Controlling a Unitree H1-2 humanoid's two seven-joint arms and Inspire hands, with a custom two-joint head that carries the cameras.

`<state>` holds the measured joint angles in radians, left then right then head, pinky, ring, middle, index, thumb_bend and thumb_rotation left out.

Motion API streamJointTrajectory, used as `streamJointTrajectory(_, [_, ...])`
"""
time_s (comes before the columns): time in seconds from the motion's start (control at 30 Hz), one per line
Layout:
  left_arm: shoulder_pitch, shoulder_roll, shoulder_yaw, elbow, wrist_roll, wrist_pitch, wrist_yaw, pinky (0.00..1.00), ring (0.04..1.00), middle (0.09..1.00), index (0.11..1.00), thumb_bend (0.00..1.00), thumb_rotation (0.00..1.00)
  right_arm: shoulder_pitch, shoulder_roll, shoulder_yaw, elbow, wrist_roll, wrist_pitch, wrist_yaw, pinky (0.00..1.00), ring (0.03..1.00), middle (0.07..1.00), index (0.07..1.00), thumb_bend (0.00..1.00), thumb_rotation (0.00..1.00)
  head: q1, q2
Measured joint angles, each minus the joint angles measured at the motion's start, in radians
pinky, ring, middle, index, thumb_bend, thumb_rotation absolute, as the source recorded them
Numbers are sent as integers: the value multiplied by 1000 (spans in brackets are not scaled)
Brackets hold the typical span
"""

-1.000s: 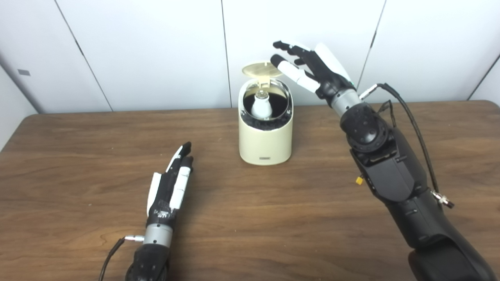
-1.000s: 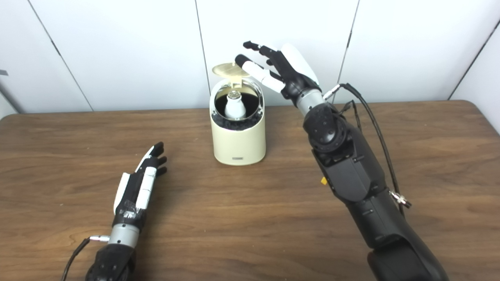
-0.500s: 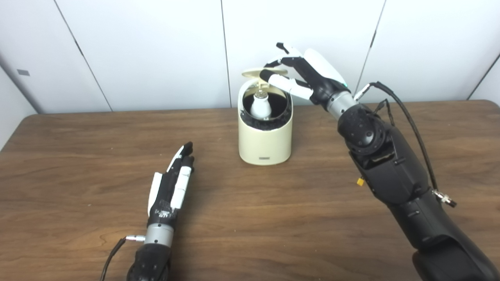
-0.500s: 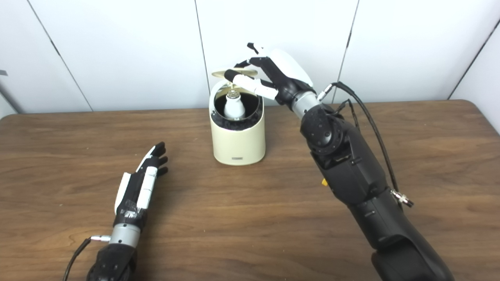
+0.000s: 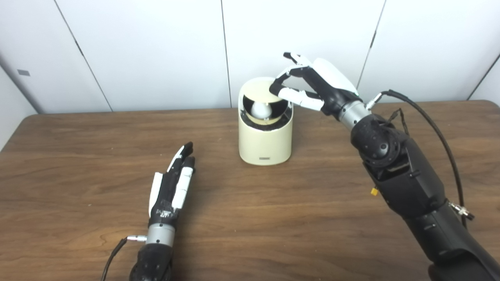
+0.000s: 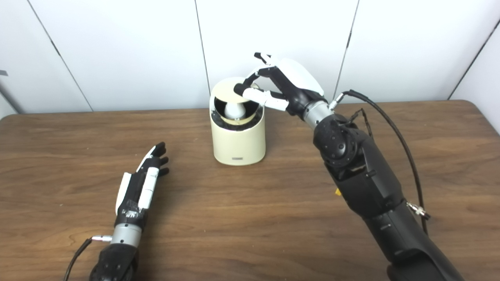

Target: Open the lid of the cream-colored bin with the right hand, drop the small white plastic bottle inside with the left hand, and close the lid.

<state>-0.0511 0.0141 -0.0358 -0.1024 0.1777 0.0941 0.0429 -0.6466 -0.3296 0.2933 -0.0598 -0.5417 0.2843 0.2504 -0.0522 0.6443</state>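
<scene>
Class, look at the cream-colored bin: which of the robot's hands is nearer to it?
Right. The right hand is at the cream-colored bin, fingers on its half-lowered lid. The left hand is raised above the table, well short of the bin.

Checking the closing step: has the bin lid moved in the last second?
Yes. The lid has swung down from upright toward the bin rim, pushed by the right hand; a gap remains in front.

Bright, even overhead light, slightly soft focus throughout, faint sheen on the table point(image 5: 273, 218), short soft shadows under the left hand point(image 5: 172, 187) and beside the bin point(image 5: 265, 144), white wall point(image 5: 156, 47) near washed out, no marked edge distortion.
</scene>
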Motion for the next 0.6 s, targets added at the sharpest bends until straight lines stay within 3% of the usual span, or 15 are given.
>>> streamJointTrajectory(0.6, [0,-7,-8,-17,22,41,5,845,899,928,931,709,1000,59,15,28,-39,-56,-9,50,990,1000,969,658,595,1000,14,12])
